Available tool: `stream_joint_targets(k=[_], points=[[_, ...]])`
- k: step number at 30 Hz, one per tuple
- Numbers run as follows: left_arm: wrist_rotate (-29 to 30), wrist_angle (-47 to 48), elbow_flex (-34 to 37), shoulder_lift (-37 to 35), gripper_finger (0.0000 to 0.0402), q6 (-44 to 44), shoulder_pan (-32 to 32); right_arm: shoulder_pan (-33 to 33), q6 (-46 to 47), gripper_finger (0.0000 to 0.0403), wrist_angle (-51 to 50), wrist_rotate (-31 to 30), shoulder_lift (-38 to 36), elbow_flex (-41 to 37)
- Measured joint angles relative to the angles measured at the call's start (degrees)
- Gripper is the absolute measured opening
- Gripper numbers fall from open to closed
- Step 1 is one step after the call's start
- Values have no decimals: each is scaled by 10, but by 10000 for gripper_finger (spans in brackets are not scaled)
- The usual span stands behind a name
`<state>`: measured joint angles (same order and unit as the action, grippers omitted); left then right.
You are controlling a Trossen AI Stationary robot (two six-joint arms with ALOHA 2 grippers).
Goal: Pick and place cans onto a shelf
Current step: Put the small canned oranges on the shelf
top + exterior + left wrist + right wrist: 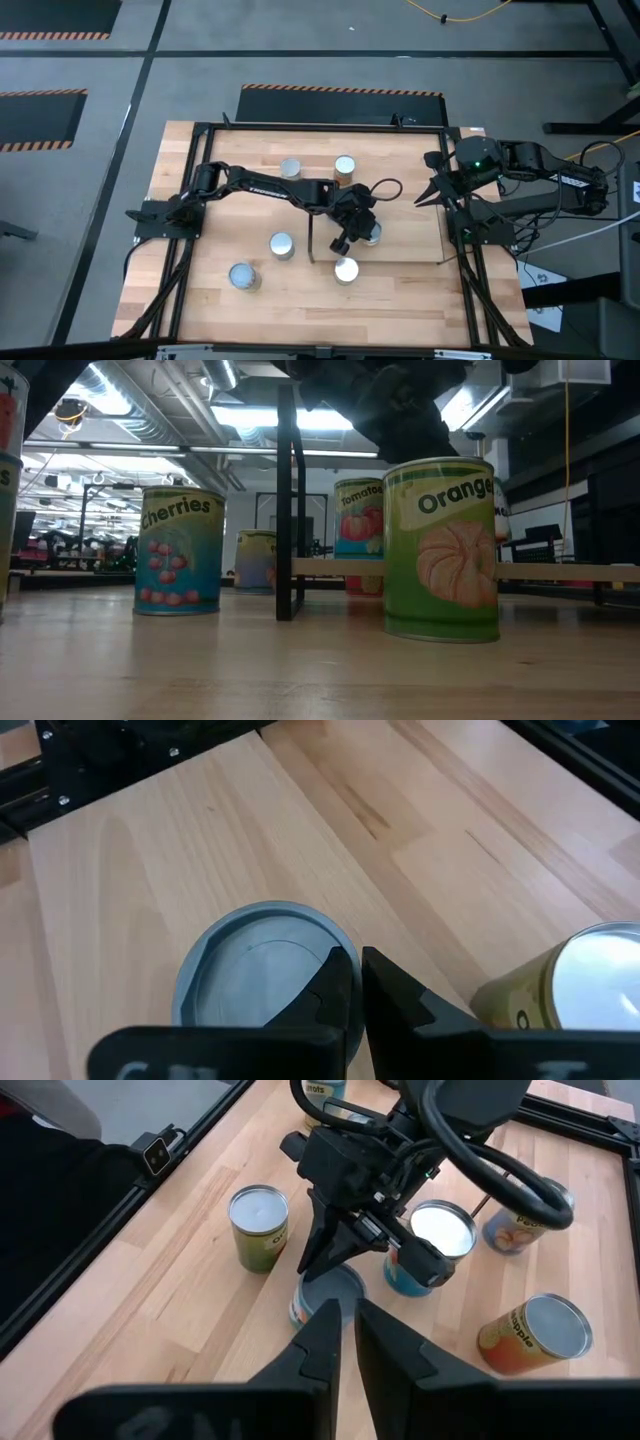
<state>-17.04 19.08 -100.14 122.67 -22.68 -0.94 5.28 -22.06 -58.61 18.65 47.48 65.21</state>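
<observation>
Several cans stand upright. One with a pale blue-grey top (262, 970) (374, 234) stands on the shelf board (410, 215), right of the shelf's dark upright panel (312, 240) (288, 500). My left gripper (358, 970) (322, 1265) is shut and points slanting down at this can's rim. An orange-labelled can (442, 550) (590, 985) stands on the table just in front of the shelf. My right gripper (347, 1330) is shut and waits high at the table's right edge (428, 193), holding nothing. My left gripper's shut fingertips (340, 965) stand over the rim (335, 938) of the blue-grey can's top, coming slanting down from the table's left. I cannot tell whether they touch the rim. The can stands upright on the shelf board.
Other cans stand on the table: two at the far side (290, 167) (345, 165) and two left of the panel (282, 245) (243, 276). The low view shows cherries (180, 550) and tomato (360, 530) labels. A black frame (200, 130) rings the table.
</observation>
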Motion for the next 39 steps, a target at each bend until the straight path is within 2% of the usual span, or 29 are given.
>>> stream_joint_targets(k=[18, 26, 35, 39], points=[[2, 8, 0, 0, 10, -23, -20, 0, 0, 39, 0, 0, 0, 0], [72, 8, 0, 0, 10, -50, -39, 0, 0, 39, 0, 0, 0, 0], [74, 9, 0, 0, 11, -49, -39, 0, 0, 39, 0, 0, 0, 0], [74, 9, 0, 0, 23, -48, -42, 0, 0, 39, 0, 0, 0, 0]])
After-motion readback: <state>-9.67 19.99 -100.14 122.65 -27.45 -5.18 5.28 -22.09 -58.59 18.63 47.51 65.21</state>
